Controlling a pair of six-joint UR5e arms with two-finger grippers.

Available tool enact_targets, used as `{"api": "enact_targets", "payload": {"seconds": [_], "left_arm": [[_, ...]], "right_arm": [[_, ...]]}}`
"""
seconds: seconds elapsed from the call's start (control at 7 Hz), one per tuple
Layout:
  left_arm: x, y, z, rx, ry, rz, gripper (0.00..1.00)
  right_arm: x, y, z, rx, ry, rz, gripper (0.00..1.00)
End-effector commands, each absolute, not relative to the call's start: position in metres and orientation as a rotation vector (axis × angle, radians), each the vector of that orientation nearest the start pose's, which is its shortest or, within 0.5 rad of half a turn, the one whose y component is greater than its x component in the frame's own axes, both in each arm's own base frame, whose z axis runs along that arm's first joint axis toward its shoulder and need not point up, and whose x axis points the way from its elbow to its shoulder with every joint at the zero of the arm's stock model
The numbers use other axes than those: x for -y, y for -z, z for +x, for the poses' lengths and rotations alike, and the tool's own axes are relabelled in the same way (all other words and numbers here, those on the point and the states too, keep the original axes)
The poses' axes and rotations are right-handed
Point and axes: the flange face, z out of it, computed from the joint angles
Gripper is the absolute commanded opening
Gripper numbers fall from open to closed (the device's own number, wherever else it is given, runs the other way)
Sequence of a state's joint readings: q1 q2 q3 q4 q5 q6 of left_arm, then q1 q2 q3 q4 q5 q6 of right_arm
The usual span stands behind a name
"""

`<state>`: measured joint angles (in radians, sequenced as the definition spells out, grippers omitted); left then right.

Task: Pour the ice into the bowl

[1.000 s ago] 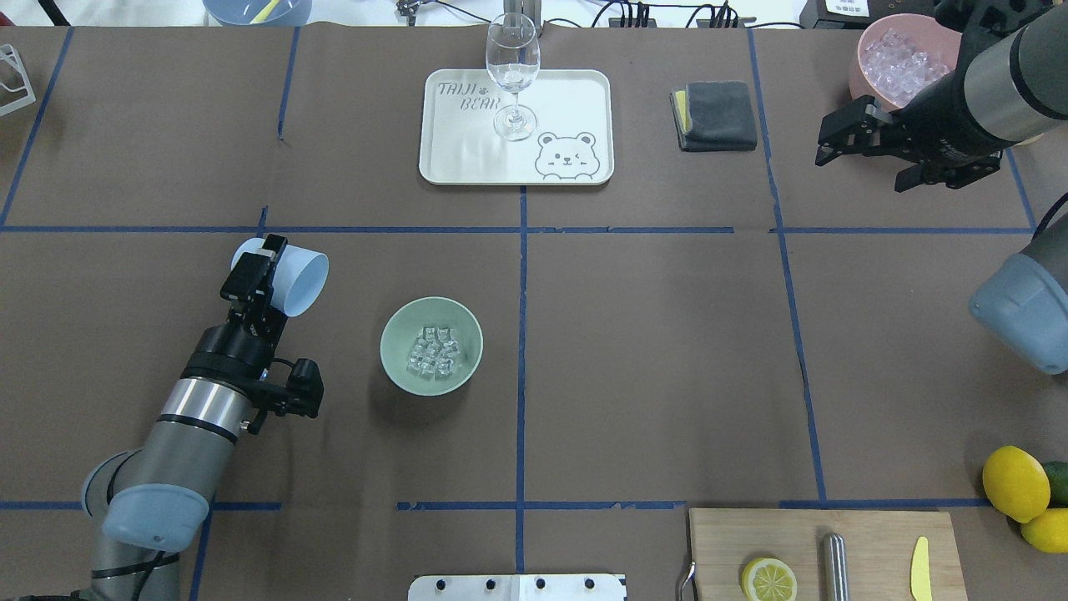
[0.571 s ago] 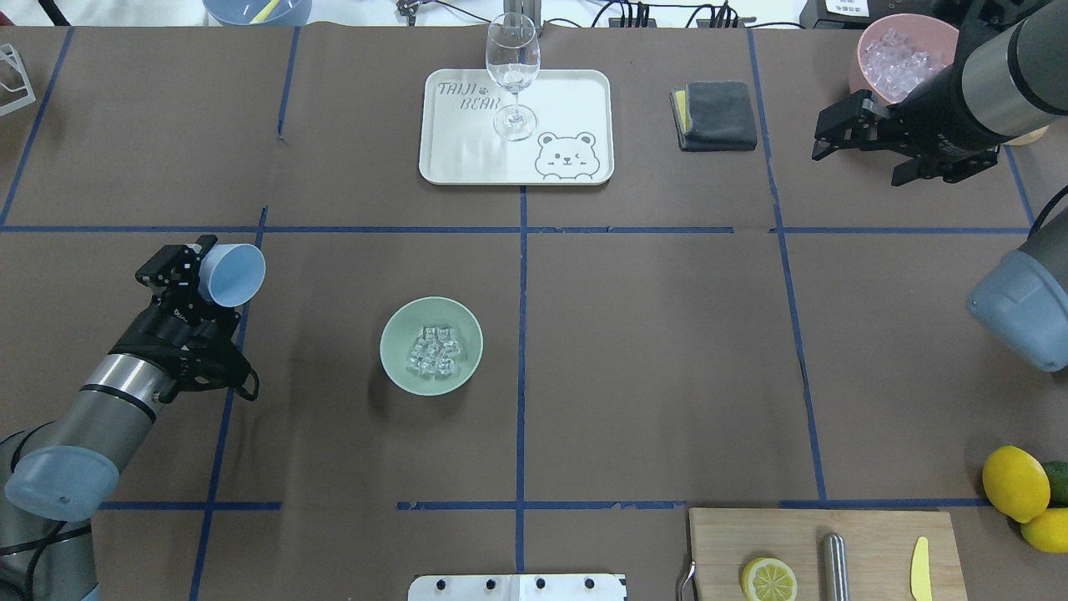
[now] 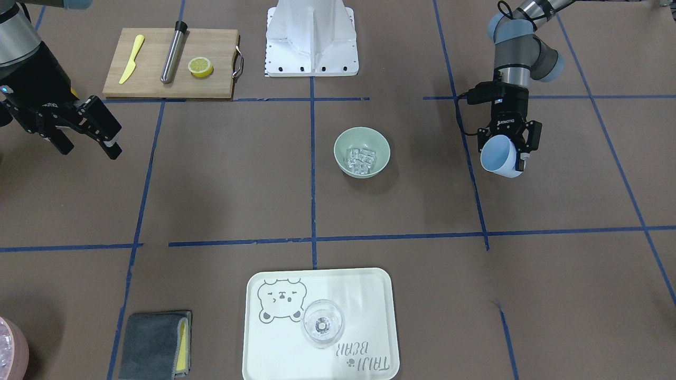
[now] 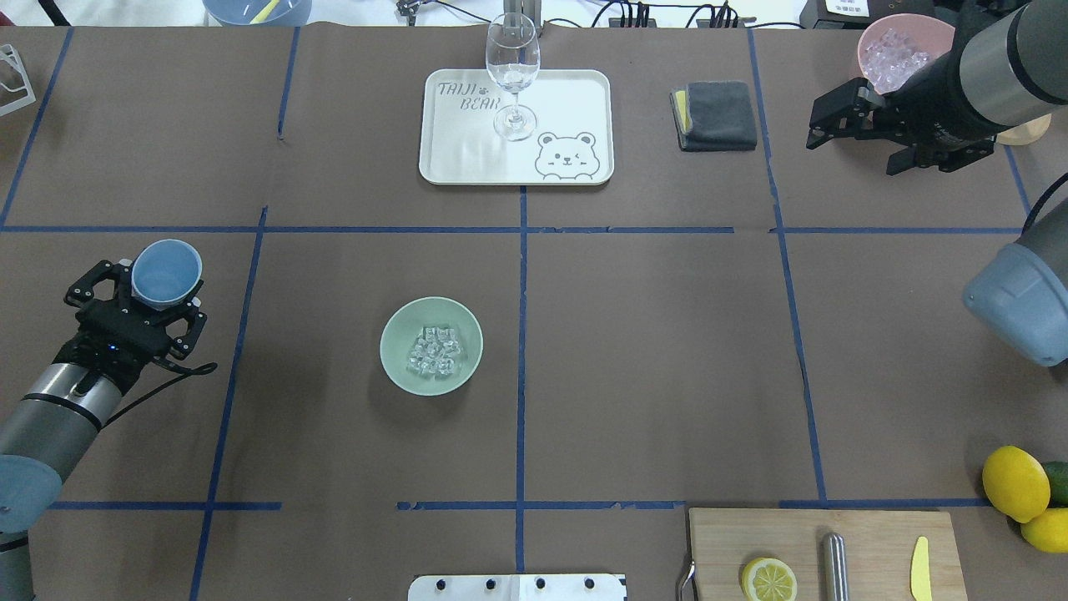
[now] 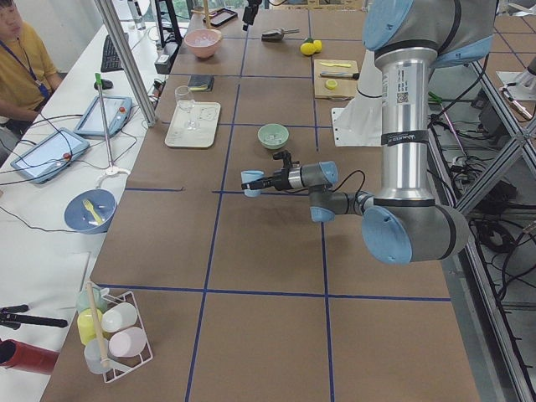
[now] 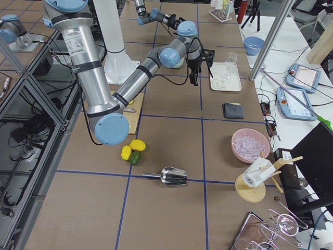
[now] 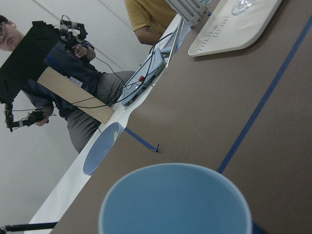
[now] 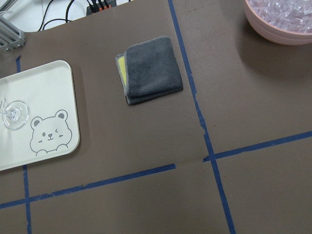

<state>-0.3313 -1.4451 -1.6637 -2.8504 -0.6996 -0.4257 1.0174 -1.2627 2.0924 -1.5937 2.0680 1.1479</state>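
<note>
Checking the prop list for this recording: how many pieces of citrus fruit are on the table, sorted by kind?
Whole lemons: 2
Green lime: 1
Cut lemon half, on the cutting board: 1
Total: 4

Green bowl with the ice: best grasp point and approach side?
Pinch the rim of the bowl, one finger inside the wall and one outside, coming straight down from above. It sits upright and looks too wide to span, and the ice lies in the middle, leaving the wall bare.
</note>
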Motion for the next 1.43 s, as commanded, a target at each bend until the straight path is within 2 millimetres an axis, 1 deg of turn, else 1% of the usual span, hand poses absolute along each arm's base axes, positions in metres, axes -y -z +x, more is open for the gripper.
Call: {"api": "enact_targets", "payload": {"seconds": [0.0,0.14,0.29,0.57,0.86,1.0,1.14,1.29], "left_arm": [[0.327,-0.56,0.304,-0.44,0.052,1.24,0.0],[0.327,-0.565,0.301,-0.473,0.154,1.234,0.0],[0.324,-0.582,0.304,-0.579,0.314,1.172,0.0],[0.321,-0.605,0.306,-0.655,0.438,1.118,0.0],[0.318,-0.618,0.303,-0.6,0.467,1.175,0.0],[0.315,-0.631,0.303,-0.588,0.509,1.194,0.0],[0.309,-0.634,0.31,-0.588,0.494,1.196,0.0],[0.304,-0.635,0.317,-0.596,0.492,1.199,0.0]], "right_arm": [[0.494,-0.268,-0.203,0.905,-0.355,0.168,1.0],[0.494,-0.268,-0.202,0.904,-0.356,0.169,1.0],[0.494,-0.266,-0.202,0.907,-0.355,0.171,1.0],[0.497,-0.267,-0.2,0.889,-0.364,0.194,1.0],[0.497,-0.268,-0.2,0.886,-0.366,0.195,1.0],[0.495,-0.265,-0.198,0.891,-0.365,0.203,1.0],[0.495,-0.269,-0.197,0.884,-0.369,0.198,1.0],[0.495,-0.269,-0.199,0.883,-0.368,0.196,1.0]]}}
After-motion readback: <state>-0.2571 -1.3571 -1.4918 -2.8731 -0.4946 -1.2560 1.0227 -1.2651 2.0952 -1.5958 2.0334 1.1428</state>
